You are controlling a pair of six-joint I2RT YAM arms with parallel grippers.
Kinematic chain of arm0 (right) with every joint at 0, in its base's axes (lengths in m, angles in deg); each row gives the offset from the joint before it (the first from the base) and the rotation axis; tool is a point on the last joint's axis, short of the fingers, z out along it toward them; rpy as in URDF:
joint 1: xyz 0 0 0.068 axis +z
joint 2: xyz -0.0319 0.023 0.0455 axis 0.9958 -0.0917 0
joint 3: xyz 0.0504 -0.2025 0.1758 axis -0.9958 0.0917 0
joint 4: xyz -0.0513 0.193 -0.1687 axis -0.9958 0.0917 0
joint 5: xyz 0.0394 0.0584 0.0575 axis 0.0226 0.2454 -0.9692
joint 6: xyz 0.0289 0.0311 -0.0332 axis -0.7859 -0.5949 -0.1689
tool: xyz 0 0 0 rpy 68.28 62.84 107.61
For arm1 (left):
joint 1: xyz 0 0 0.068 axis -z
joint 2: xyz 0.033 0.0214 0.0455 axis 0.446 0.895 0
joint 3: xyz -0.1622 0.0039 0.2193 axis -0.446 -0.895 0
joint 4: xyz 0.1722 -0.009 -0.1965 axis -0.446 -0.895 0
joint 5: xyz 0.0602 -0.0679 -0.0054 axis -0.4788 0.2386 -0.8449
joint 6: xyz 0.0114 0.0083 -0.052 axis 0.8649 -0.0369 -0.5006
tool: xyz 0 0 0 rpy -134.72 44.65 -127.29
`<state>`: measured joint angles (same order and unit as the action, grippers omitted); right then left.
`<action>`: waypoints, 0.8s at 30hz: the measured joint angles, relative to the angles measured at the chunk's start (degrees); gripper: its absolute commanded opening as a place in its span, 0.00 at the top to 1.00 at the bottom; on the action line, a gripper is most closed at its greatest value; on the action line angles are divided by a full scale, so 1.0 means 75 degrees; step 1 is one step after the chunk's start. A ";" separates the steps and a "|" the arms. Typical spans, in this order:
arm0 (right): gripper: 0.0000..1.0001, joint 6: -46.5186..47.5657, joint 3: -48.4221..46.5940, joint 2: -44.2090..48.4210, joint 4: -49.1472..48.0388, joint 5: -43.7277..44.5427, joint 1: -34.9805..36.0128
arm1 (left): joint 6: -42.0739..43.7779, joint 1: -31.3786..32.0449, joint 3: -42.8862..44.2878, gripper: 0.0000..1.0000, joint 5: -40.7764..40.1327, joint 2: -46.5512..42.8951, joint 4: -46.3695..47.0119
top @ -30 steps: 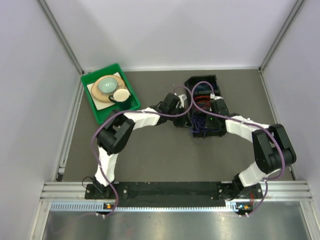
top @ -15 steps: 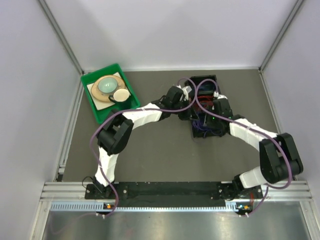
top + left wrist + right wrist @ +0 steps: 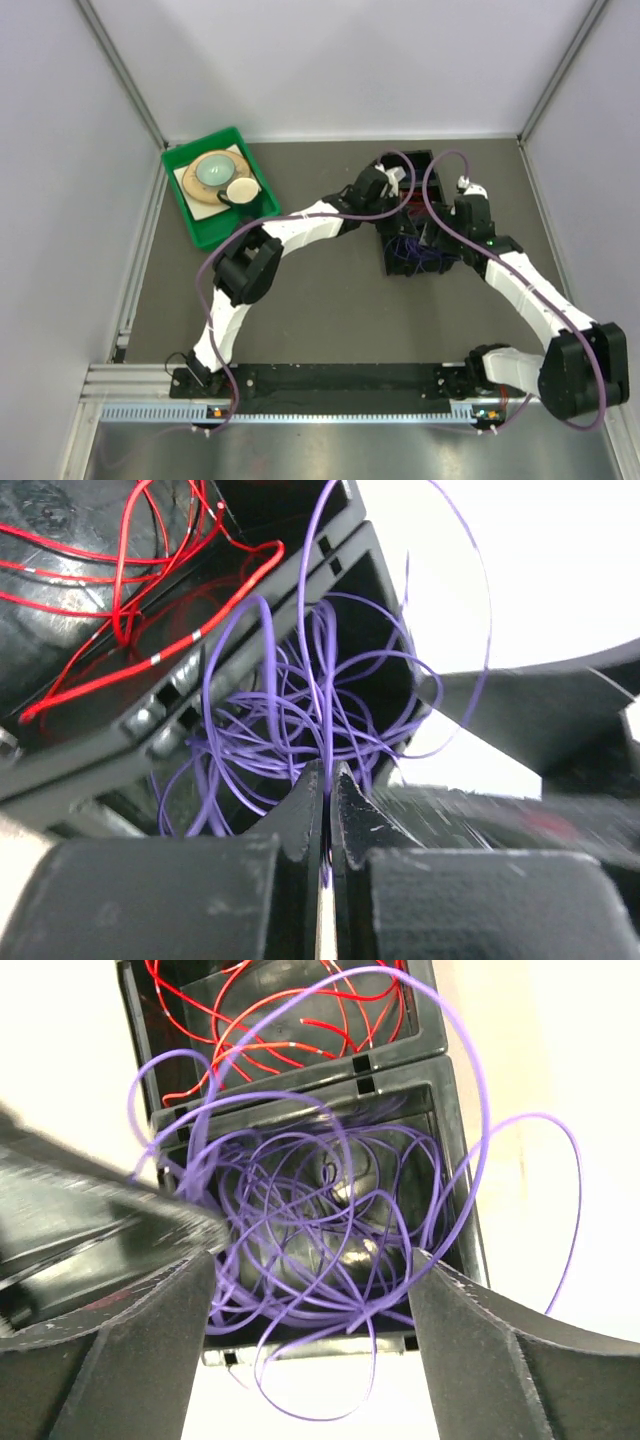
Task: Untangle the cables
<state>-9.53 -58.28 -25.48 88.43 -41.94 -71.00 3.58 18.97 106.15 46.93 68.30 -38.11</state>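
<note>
The purple cables (image 3: 320, 1220) lay as a loose tangle in the near compartment of a black bin (image 3: 400, 1063), with several loops spilling over its walls. The red cables (image 3: 270, 1010) sat apart in the compartment behind, across a divider. The bin stood on the tabletop (image 3: 330, 320) toward the far edge, right of the middle. We judged the colours to be largely sorted, so the work left was inside the purple knot.

The left pincer (image 3: 322, 780) was clenched just at the rim of the purple compartment. Strands ran straight down into the seam between its fingers, so it appeared to be pinching the purple cables, likely to draw one loop clear of the rest. The right pincer (image 3: 315, 1260) was released, its fingers spread wide to either side of the same compartment and touching nothing we could make out. We took it as poised to pin or take another loop while the left pulled.

A green tray (image 3: 190, 215) sat at the far left corner, well apart and no part of this.
</note>
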 measured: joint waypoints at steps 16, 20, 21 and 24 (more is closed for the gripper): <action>0.21 -0.0023 0.0000 0.1836 0.0758 -0.0195 -0.0877 | 0.1070 0.0557 0.1440 1.00 -0.0513 0.1559 -0.1122; 0.21 -0.0047 0.0000 0.2014 0.0778 -0.0224 -0.1029 | 0.1428 0.0627 0.1495 0.91 -0.0717 0.1606 -0.1297; 0.21 -0.0076 0.0003 0.2002 0.0778 -0.0262 -0.1058 | 0.1498 0.0635 0.1498 0.78 -0.0723 0.1609 -0.1314; 0.21 -0.0114 0.0041 0.1990 0.0790 -0.0318 -0.1105 | 0.1725 0.0667 0.1498 0.66 -0.0740 0.1612 -0.1346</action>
<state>-10.39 -57.97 -10.55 94.35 -44.32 -79.28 16.52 23.97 117.39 41.38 80.39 -48.21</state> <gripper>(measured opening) 0.785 0.232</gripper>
